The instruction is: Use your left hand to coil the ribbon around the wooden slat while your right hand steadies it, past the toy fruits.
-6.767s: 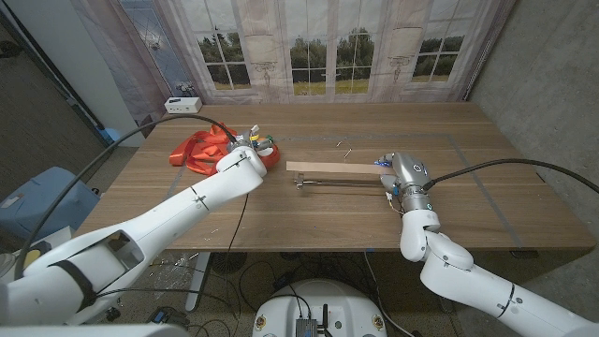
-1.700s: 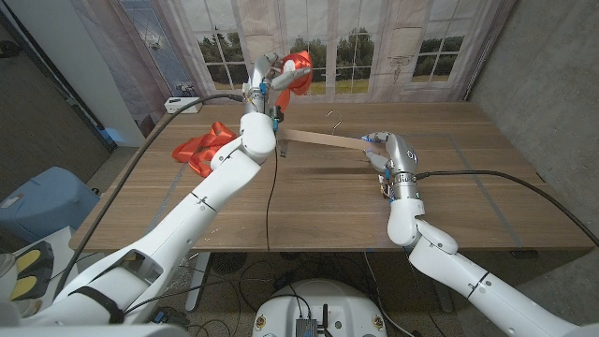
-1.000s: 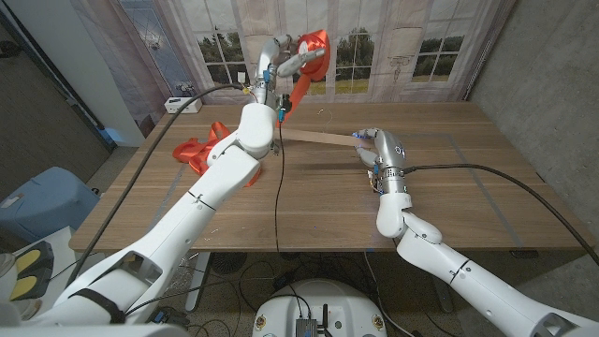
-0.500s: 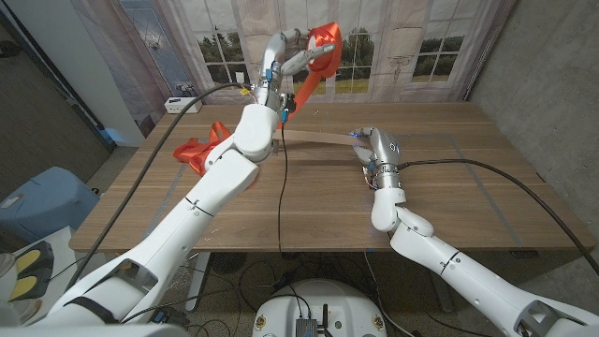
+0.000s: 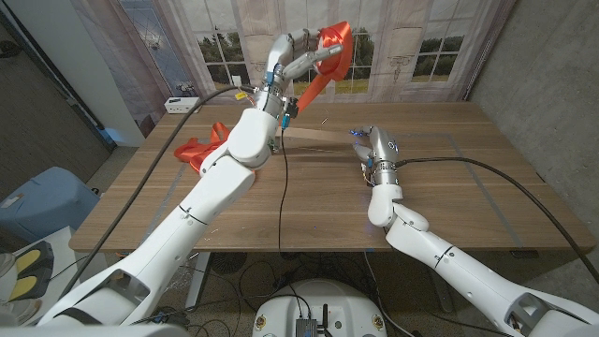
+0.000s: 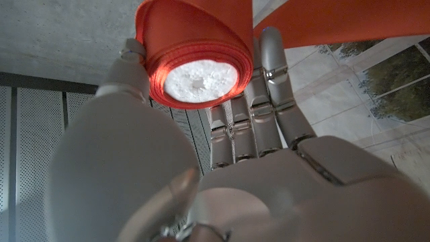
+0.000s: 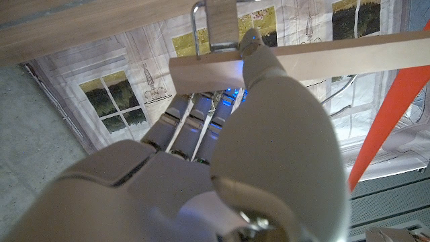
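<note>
Fingers: left hand [image 5: 292,54] grips orange ribbon spool [image 6: 199,62], raised; right hand [image 5: 372,148] clamps pale wooden slat [image 7: 322,55] above counter [image 5: 440,201]. Risk: taut ribbon tugs slat from grip.

Orange ribbon [image 5: 332,49] roll raised high — pale wooden slat [image 5: 316,139] lifted at the table's middle.
A taut strand slants from roll down to slat; loose ribbon heaps at the left.

Even indoor light, soft shadows on table [image 5: 468,201]; wrist views blurred up close
</note>
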`<action>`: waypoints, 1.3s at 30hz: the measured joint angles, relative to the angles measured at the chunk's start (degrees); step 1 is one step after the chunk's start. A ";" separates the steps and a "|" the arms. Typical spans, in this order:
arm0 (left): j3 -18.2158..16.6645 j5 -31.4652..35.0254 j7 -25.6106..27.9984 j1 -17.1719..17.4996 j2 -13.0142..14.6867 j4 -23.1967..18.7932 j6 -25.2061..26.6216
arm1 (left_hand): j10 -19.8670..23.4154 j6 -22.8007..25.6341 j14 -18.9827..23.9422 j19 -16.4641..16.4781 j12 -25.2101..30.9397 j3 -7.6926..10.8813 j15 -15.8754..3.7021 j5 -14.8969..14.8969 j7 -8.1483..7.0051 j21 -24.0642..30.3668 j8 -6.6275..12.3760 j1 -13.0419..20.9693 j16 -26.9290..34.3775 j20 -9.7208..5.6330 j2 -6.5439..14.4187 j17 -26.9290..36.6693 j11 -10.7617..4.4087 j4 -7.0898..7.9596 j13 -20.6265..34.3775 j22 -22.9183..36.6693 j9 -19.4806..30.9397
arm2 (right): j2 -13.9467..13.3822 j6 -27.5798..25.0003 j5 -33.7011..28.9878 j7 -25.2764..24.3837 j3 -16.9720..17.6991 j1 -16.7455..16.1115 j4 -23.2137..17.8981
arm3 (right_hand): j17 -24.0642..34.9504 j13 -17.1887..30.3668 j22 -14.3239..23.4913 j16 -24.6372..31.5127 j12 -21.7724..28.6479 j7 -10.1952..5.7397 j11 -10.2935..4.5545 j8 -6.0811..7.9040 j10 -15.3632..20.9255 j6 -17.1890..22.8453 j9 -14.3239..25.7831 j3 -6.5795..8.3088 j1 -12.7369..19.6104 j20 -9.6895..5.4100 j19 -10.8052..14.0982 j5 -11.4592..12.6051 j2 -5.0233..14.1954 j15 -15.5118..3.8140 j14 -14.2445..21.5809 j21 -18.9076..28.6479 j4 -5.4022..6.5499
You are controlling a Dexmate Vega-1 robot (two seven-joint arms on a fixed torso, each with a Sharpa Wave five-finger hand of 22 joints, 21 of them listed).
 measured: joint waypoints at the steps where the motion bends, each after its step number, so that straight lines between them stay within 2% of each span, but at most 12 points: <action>1: -0.02 -1.23 -1.06 0.11 0.09 -0.08 -0.48 | 0.00 0.00 0.00 0.00 0.00 0.00 0.00 0.00 0.00 0.00 0.00 0.00 0.00 0.00 0.00 0.00 0.00 0.00 0.00 0.00 0.00 | 0.15 -0.01 0.21 -0.05 0.00 0.14 0.02 | 0.00 0.00 0.00 0.00 0.00 0.00 0.00 0.00 0.00 0.00 0.00 0.00 0.00 0.00 0.00 0.00 0.00 0.00 0.00 0.00 0.00; 19: -0.17 -10.37 -8.18 3.02 2.36 -2.69 -3.21 | 0.00 0.00 0.32 0.00 0.00 0.00 -0.11 -0.12 0.00 0.43 0.00 0.01 -0.67 0.00 -0.01 0.25 0.00 0.00 0.00 0.01 0.01 | 1.72 0.20 2.37 -1.24 0.53 1.15 0.47 | 0.37 0.02 0.00 -0.39 0.00 -0.02 0.00 -0.17 0.00 -0.02 0.11 -0.04 0.00 0.33 -0.33 -0.02 0.00 -0.10 0.33 0.65 0.04; 32: -0.17 -14.59 -10.75 6.34 4.88 -5.01 -3.90 | 0.00 0.00 0.62 0.00 0.00 0.00 -0.01 -0.21 0.00 0.64 0.00 -0.01 -1.25 0.00 0.01 0.28 0.00 0.00 0.00 0.01 0.01 | 4.80 2.31 3.73 -7.90 1.84 2.39 3.25 | 0.88 0.05 0.00 -0.39 0.00 0.01 0.00 -0.18 0.00 0.01 -0.04 -0.24 0.00 0.33 -0.33 -0.07 0.00 0.01 0.63 1.08 0.24; 39: -0.09 -18.19 -12.36 7.62 6.22 -5.51 -2.35 | 0.00 0.00 0.71 0.00 0.00 0.00 -0.10 0.00 0.00 0.86 0.00 -0.01 -1.30 0.00 0.01 0.48 0.00 0.00 0.00 0.01 0.01 | 6.55 4.15 4.52 -11.88 2.96 3.03 5.27 | 1.35 0.08 0.00 -0.61 0.00 0.02 0.00 -0.21 0.00 0.02 -0.03 -0.23 0.00 0.32 -0.33 -0.23 0.00 -0.30 0.95 1.08 0.23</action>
